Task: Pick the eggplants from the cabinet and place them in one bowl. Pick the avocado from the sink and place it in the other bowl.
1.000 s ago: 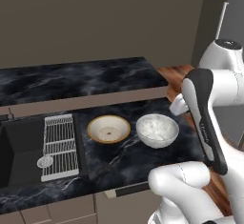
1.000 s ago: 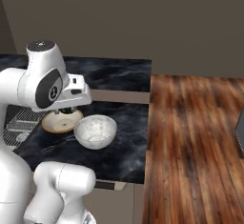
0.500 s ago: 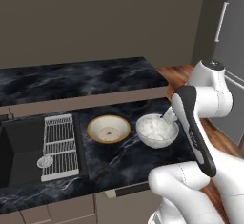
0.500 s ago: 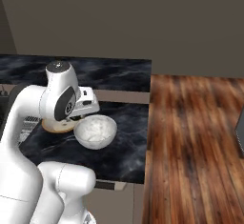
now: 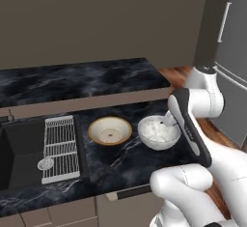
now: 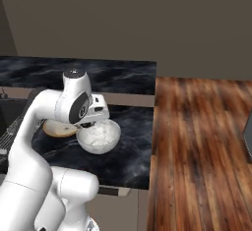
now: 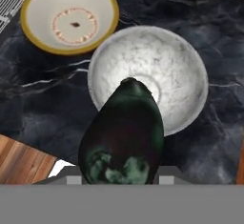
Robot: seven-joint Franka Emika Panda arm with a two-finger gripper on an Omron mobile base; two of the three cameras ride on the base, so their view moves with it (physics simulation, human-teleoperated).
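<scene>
Hand view: my gripper (image 7: 119, 178), jaws clamped on a dark eggplant (image 7: 123, 135), has swung down from beside the tabletop (image 5: 120, 165) to hang over the white marbled bowl (image 7: 157, 75). The yellow-rimmed bowl (image 7: 71, 20) sits just beside it. Release is likely next; the avocado remains unfetched.

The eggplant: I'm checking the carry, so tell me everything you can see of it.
The eggplant is dark, almost black, glossy, with greenish mottling at its near end. In the hand view it is rounded, tapering toward its far tip, and held in the shut tool, hanging above the white marbled bowl, which looks empty. Its tip lies over the bowl's middle; it does not appear to touch the bowl.
</scene>
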